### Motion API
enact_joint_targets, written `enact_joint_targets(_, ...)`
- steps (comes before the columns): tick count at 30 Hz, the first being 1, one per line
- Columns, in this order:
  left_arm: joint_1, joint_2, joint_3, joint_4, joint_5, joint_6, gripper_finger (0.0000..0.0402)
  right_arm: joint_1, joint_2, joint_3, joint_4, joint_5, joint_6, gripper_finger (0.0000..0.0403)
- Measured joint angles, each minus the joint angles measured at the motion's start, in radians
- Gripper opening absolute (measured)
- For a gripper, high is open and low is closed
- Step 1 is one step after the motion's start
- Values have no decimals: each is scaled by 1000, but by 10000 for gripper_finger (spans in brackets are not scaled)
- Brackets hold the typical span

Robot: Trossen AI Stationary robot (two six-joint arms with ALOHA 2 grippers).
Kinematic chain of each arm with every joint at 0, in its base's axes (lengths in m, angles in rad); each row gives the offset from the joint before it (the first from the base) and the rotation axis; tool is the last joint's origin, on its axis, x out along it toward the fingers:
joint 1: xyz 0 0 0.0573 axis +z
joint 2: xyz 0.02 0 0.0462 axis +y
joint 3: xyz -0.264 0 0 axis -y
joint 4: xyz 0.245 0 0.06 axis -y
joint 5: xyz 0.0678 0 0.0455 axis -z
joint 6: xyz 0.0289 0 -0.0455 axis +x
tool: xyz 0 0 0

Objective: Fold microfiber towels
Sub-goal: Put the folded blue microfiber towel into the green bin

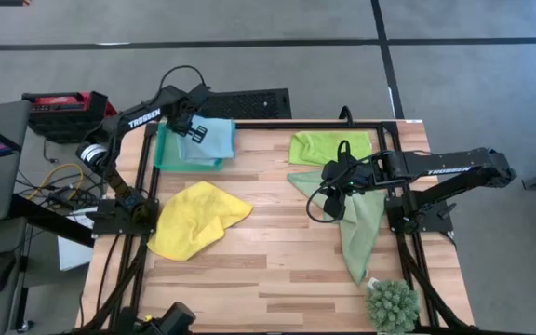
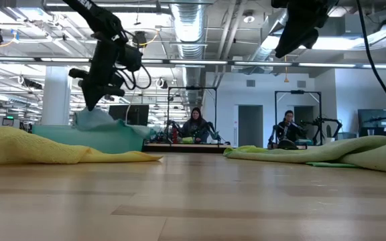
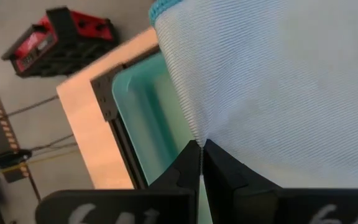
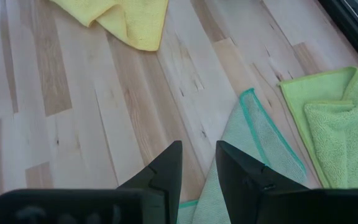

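Note:
My left gripper (image 1: 186, 126) is at the table's far left, shut on the light blue towel (image 1: 210, 140) over the teal tray (image 1: 164, 156). The yellow towel (image 1: 194, 219) lies crumpled on the table near the left edge. Far right of the middle lies the lime green towel (image 1: 328, 147), folded. The sage green towel (image 1: 356, 219) lies spread out toward the right. My right gripper (image 4: 197, 163) hovers open above its far end, with nothing between the fingers. My left gripper pinches the light blue towel between its two fingertips at a puckered spot (image 3: 199, 138) near one edge. The fingers slant down from above. The cloth rises to a peak (image 2: 91, 114) under the fingers, and its lower part lies in the tray.
A small spiky green plant (image 1: 392, 305) stands at the near right corner. A black frame (image 1: 249, 124) runs along the table's edges. A red and black case (image 1: 63, 104) sits on the floor past the far left corner. People sit in the room behind.

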Motion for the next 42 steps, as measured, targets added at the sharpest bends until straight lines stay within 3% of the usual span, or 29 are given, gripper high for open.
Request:
enact_joint_targets(12, 14, 0, -63, 70, -52, 11, 0, 0, 0, 0, 0, -6, -15, 120)
enact_joint_targets(25, 61, 0, -63, 20, -28, 166, 0, 0, 0, -1, 0, -49, -19, 120)
enact_joint_targets(42, 68, 0, -63, -7, -12, 191, 2, 0, 0, -1, 1, -49, -23, 120)
